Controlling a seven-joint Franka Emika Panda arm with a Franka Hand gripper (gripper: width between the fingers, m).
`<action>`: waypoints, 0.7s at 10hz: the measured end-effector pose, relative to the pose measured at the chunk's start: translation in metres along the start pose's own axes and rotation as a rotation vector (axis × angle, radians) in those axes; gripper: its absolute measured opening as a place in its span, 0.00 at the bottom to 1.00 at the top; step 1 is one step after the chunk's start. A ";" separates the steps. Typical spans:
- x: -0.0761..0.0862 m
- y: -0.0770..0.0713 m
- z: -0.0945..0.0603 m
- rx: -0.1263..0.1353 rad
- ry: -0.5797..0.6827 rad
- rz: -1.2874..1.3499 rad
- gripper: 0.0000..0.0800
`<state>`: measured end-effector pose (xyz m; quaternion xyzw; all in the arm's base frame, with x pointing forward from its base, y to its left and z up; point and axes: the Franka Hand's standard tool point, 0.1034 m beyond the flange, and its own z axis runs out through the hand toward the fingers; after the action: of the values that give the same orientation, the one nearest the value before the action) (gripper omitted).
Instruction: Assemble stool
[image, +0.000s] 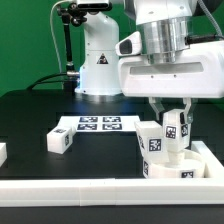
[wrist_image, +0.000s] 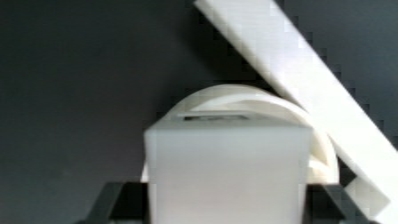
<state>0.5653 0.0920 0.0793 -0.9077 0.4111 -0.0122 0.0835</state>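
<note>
My gripper (image: 171, 118) is shut on a white blocky leg (image: 172, 128) with a square tag and holds it upright just above the round white seat (image: 170, 168) at the exterior view's lower right. A second leg (image: 150, 139) stands tilted on the seat beside the held one. A third leg (image: 58, 141) lies loose on the black table at the exterior view's left. In the wrist view the held leg (wrist_image: 228, 165) fills the middle between my dark fingers (wrist_image: 121, 203), with my gripper (wrist_image: 228, 208) closed on it. The seat's curved rim (wrist_image: 249, 98) shows behind it.
The marker board (image: 96, 124) lies flat mid-table. A long white rail (image: 90, 190) runs along the front edge and another (image: 208, 152) beside the seat, which also shows in the wrist view (wrist_image: 285, 60). A small white piece (image: 2, 152) sits at the far left edge.
</note>
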 end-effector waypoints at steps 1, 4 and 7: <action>-0.001 -0.002 0.000 0.005 -0.005 0.069 0.42; -0.003 -0.004 0.000 0.017 -0.016 0.175 0.42; 0.000 -0.007 -0.004 0.014 -0.023 0.107 0.77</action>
<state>0.5701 0.0963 0.0843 -0.8838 0.4581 -0.0004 0.0951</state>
